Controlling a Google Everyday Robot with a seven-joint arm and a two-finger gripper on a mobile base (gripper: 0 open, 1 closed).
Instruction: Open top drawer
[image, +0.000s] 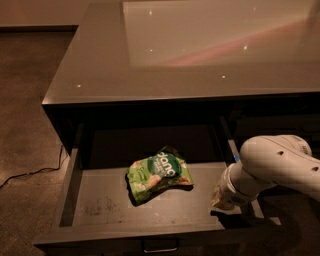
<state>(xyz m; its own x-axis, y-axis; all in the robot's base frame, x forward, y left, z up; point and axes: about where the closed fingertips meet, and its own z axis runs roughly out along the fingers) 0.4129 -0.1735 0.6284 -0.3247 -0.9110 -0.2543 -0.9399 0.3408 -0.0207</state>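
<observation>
Top drawer (100, 207) stands open, holding 1 green snack bag (159, 175), its white lettering unreadable. The gripper (223, 201) is at the drawer's right front corner; its grip cannot be told.

The white arm (282, 162) is seen entering from the right edge, low in the view, angled down and to the left. A rounded joint housing is shown at its upper end, and a short cylindrical wrist (234, 187) is set below it, tinted tan at its lower left rim. The gripper (239, 215) is carried under the wrist, at the lower right of the view, pointed downward. It is largely lost in shadow; possibly only its dark base is seen.
</observation>
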